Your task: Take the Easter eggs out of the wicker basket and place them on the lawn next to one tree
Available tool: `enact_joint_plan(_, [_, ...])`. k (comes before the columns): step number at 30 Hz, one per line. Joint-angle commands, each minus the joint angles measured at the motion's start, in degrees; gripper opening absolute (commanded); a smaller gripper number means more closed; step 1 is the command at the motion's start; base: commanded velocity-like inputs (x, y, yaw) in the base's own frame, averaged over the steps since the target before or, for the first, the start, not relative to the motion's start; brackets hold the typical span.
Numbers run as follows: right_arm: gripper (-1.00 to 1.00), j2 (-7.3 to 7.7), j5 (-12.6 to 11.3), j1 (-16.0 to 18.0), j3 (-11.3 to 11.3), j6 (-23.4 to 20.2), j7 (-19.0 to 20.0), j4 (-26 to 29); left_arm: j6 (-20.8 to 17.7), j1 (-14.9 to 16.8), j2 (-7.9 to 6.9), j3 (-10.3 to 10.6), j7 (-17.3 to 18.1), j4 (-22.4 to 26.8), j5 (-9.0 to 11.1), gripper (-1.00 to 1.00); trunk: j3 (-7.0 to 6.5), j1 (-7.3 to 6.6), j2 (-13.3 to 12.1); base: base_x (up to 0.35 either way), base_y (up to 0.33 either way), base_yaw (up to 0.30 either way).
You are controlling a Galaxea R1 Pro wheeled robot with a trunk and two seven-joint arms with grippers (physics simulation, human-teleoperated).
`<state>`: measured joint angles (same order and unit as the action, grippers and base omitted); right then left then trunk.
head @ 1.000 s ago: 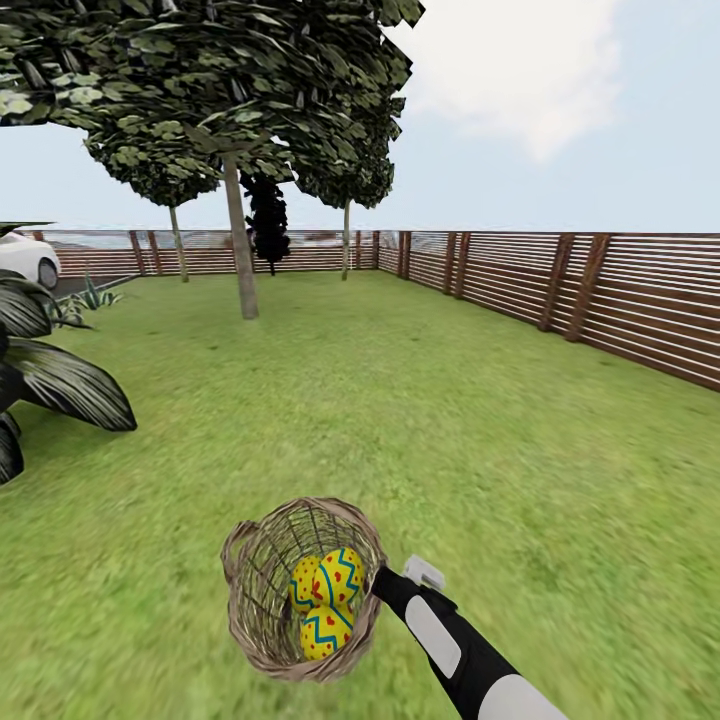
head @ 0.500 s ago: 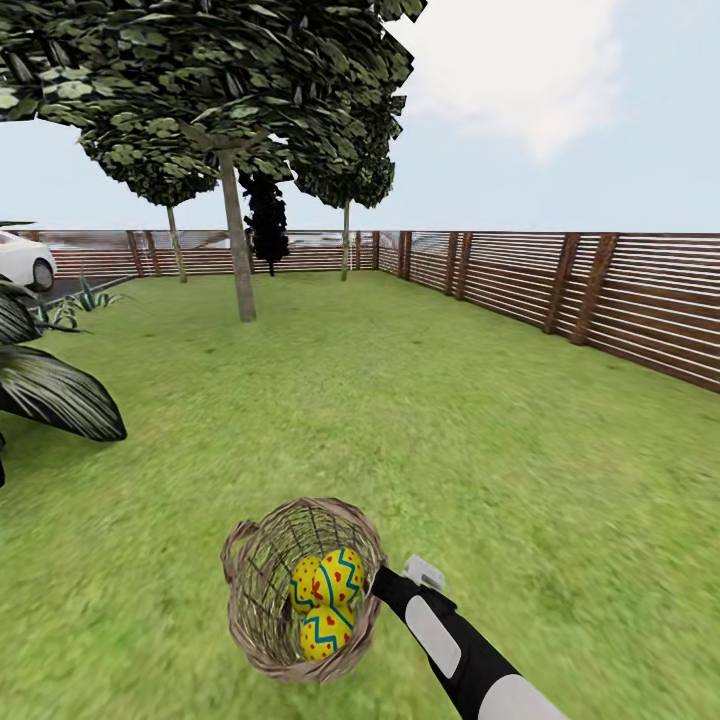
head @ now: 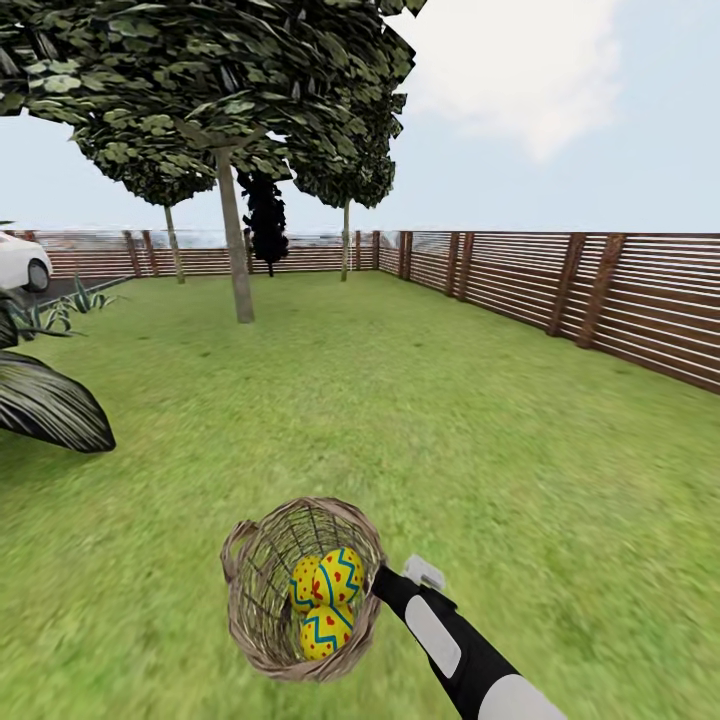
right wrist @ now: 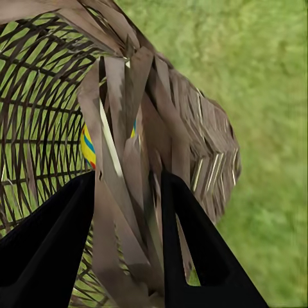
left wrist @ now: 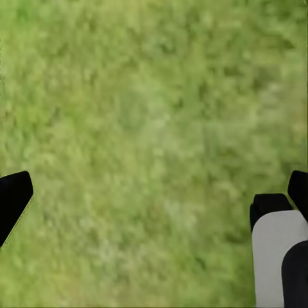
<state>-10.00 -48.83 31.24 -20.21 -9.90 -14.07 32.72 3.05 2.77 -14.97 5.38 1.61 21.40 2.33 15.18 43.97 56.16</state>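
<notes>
Head view: right gripper [head: 380,583] clamps wicker basket [head: 255,600] rim.

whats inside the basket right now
Three yellow eggs with blue zigzags lie piled in the basket, held at its rim by the right gripper. The basket floor beneath them is covered.

Wicker basket [head: 262,600]: loosely woven light-brown twigs, rough and matt, with a thick braided rim. Easter eggs [head: 326,595]: smooth, painted-looking shells, possibly slightly glossy. Lawn [head: 420,420]: mottled matt grass. Fence [head: 560,285]: brown horizontal wooden slats. Tree [head: 234,235]: mottled, rough-looking trunk.
</notes>
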Motion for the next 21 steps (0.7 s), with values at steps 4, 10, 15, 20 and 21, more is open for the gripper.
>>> enact_joint_plan(4, [-1.00, 0.00, -0.22, 0.05, -0.11, -0.12, -0.43, 0.16, 0.20, 0.05, -0.03, 0.33, -0.03, -0.04, 0.00, 1.00, 0.07, 0.04, 0.05, 0.329, 0.000, 0.000])
enact_joint_plan(10, [-1.00, 0.00, -0.22, 0.05, -0.17, -0.12, -0.43, 0.16, 0.20, 0.05, -0.06, 0.41, -0.03, -0.04, 0.02, 1.00, 0.07, 0.04, 0.05, 0.329, 0.000, 0.000])
enact_joint_plan(15, [-1.00, 0.00, -0.24, 0.05, -0.25, -0.12, -0.43, 0.16, 0.20, 0.05, -0.06, 0.42, -0.84, -0.04, 0.03, 1.00, 0.07, 0.04, 0.05, 0.329, 0.000, 0.000])
enact_joint_plan(20, [-1.00, 0.00, -0.30, 0.05, -0.22, -0.12, -0.43, 0.16, 0.20, 0.05, -0.06, 0.42, -1.08, -0.04, 0.05, 1.00, 0.07, 0.04, 0.05, 0.329, 0.000, 0.000])
enact_joint_plan(21, [-1.00, 0.00, -0.31, 0.05, -0.23, -0.14, -0.43, 0.16, 0.25, 0.05, -0.06, 0.42, -1.08, 0.01, 0.05, 1.00, 0.07, 0.04, 0.05, 0.329, 0.000, 0.000])
